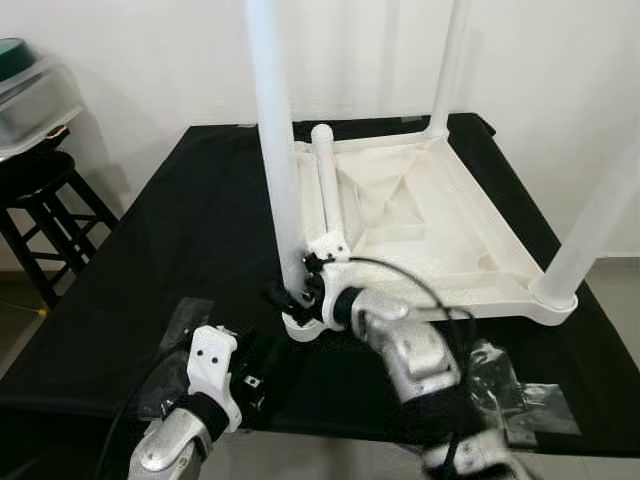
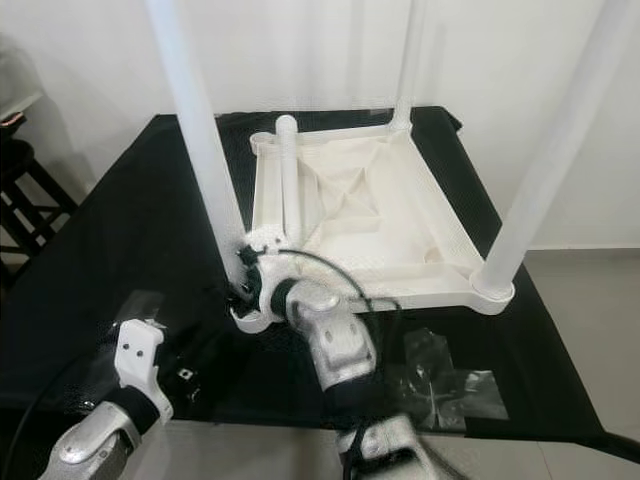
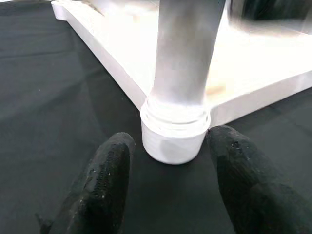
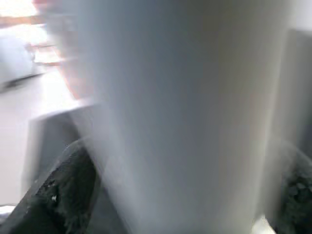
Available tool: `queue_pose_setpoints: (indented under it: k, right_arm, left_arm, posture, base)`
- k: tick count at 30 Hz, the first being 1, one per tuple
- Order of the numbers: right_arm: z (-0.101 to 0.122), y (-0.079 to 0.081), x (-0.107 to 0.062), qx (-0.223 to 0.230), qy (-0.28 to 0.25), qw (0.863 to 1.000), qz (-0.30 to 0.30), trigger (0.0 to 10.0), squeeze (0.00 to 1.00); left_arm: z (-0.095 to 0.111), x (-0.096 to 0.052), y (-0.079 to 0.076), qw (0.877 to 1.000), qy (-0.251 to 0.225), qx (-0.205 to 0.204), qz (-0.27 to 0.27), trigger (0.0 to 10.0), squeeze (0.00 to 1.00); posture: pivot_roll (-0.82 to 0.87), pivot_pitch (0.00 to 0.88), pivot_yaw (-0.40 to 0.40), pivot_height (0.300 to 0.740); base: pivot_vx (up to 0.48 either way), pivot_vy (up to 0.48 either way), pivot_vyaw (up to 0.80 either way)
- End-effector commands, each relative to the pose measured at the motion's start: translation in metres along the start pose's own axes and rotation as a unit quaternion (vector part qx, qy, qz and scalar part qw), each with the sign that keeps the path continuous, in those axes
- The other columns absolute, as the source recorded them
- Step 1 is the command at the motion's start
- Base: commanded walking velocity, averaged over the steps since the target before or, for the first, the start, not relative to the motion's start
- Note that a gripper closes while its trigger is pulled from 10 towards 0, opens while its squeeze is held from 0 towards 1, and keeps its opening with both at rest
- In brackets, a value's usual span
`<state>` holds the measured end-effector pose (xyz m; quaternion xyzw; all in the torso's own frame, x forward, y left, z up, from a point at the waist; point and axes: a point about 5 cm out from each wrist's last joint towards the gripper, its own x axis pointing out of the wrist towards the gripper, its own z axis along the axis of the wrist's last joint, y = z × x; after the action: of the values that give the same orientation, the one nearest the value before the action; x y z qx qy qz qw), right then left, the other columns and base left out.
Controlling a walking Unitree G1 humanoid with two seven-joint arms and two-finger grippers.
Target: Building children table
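White plastic makes up the upturned children's table [image 1: 440, 215], which lies top-down on a black cloth [image 1: 180, 230] with three legs standing up from its corners and a fourth leg [image 1: 327, 185] lying loose inside the tray-like underside. The near leg [image 1: 275, 150] rises from the corner socket [image 3: 173, 134] closest to the robot. The right gripper [image 1: 300, 285] is at the base of that leg with its black fingers [image 4: 68, 190] open around the tube, one on each side. The left gripper [image 3: 170, 185] hovers low over the cloth just before the same socket, its fingers [image 3: 105, 183] spread apart and holding nothing. Clear plastic bags [image 1: 520, 400] lie on the cloth near the front edge. Off to the robot's left stands a dark stool [image 1: 45, 195] carrying a clear storage box [image 1: 30, 100].
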<state>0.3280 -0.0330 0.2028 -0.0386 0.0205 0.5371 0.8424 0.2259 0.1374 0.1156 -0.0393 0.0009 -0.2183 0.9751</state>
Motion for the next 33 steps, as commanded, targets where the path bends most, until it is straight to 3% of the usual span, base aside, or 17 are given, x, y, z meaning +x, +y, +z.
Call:
queue_pose_setpoints:
  k: [1,2,3,4,6,9,10,12,13,17,22,28,30,31,32,33]
  right_arm:
    - [0.002,0.012,0.003,-0.011,-0.012,0.996,0.082,10.0,0.72]
    - [0.001,0.012,0.000,-0.034,0.002,0.990,0.139,10.0,0.00]
    - [0.001,0.012,0.000,-0.034,0.002,0.990,0.139,10.0,0.00]
    - [-0.005,0.008,-0.004,-0.066,0.039,0.975,0.207,10.0,0.00]
    - [-0.006,0.003,-0.003,-0.077,0.053,0.967,0.236,10.0,0.00]
    - [-0.004,-0.007,0.004,-0.066,0.054,0.974,0.210,10.0,0.00]
    - [-0.004,-0.015,0.011,-0.050,0.054,0.980,0.186,3.5,0.00]
    - [-0.004,-0.016,0.012,-0.047,0.055,0.980,0.187,3.5,0.00]
    - [-0.006,-0.016,0.012,-0.042,0.058,0.978,0.197,0.0,0.00]
    - [-0.013,-0.015,0.007,-0.028,0.068,0.968,0.242,0.0,0.00]
    - [-0.021,-0.022,0.003,-0.031,0.079,0.968,0.236,0.0,0.00]
    - [-0.036,-0.032,-0.004,-0.030,0.097,0.982,0.158,0.0,0.00]
    - [-0.053,-0.033,-0.007,-0.011,0.121,0.989,0.078,0.0,0.00]
    - [-0.053,-0.033,-0.007,-0.011,0.121,0.989,0.078,0.0,0.00]
    - [-0.069,-0.033,-0.005,0.011,0.141,0.989,-0.036,0.0,0.00]
    - [-0.069,-0.033,-0.005,0.011,0.141,0.989,-0.036,0.0,0.00]
  left_arm:
    - [-0.004,-0.003,0.003,1.000,0.012,-0.003,0.007,10.0,0.00]
    - [-0.004,-0.002,0.003,1.000,0.012,-0.003,0.007,10.0,0.00]
    - [-0.004,-0.002,0.003,1.000,0.012,-0.003,0.007,10.0,0.00]
    - [-0.005,-0.001,0.003,1.000,0.012,-0.003,0.007,10.0,0.00]
    - [-0.005,-0.001,0.003,1.000,0.013,-0.002,0.008,10.0,0.00]
    - [-0.005,-0.001,0.003,1.000,0.013,-0.002,0.008,10.0,0.00]
    - [-0.005,-0.001,0.003,1.000,0.013,-0.003,0.008,10.0,0.00]
    - [-0.005,-0.001,0.003,1.000,0.013,-0.003,0.008,10.0,0.00]
    - [-0.006,-0.001,0.003,1.000,0.013,-0.004,0.008,10.0,0.00]
    - [-0.006,-0.001,0.003,1.000,0.014,-0.004,0.008,10.0,0.00]
    - [-0.006,0.000,0.003,1.000,0.013,-0.003,0.009,10.0,0.00]
    - [-0.007,0.000,0.002,1.000,0.013,-0.004,0.008,10.0,0.00]
    - [-0.007,-0.001,0.001,1.000,0.013,-0.005,0.008,10.0,0.00]
    - [-0.007,-0.001,0.001,1.000,0.013,-0.005,0.008,10.0,0.00]
    - [-0.007,-0.002,0.001,1.000,0.013,-0.005,0.008,10.0,0.00]
    - [-0.007,-0.002,0.001,1.000,0.013,-0.005,0.008,10.0,0.00]
  posture:
    - [0.00,0.080,0.055,0.740]
    - [0.00,0.073,0.054,0.740]
    - [0.00,0.073,0.054,0.740]
    - [0.01,0.067,0.055,0.740]
    - [0.01,0.067,0.055,0.740]
    - [0.02,0.063,0.053,0.740]
    - [0.02,0.063,0.053,0.740]
    - [0.02,0.063,0.053,0.740]
    - [0.02,0.060,0.054,0.740]
    - [0.04,0.053,0.051,0.740]
    - [0.03,0.052,0.051,0.740]
    - [0.03,0.051,0.049,0.740]
    - [0.03,0.050,0.037,0.740]
    - [0.03,0.050,0.037,0.740]
    - [0.03,0.054,0.029,0.740]
    - [0.03,0.054,0.029,0.740]
  base:
    - [0.000,0.000,0.00]
    - [0.000,0.000,0.00]
    - [0.000,0.000,0.00]
    - [0.000,0.000,0.00]
    - [0.000,0.000,0.00]
    - [0.000,0.000,0.00]
    - [0.000,0.000,0.00]
    - [0.000,0.000,0.00]
    - [0.000,0.000,0.00]
    - [0.000,0.000,0.00]
    - [0.000,0.000,0.00]
    - [0.000,0.000,0.00]
    - [0.000,0.000,0.00]
    - [0.000,0.000,0.00]
    - [0.000,0.000,0.00]
    - [0.000,0.000,0.00]
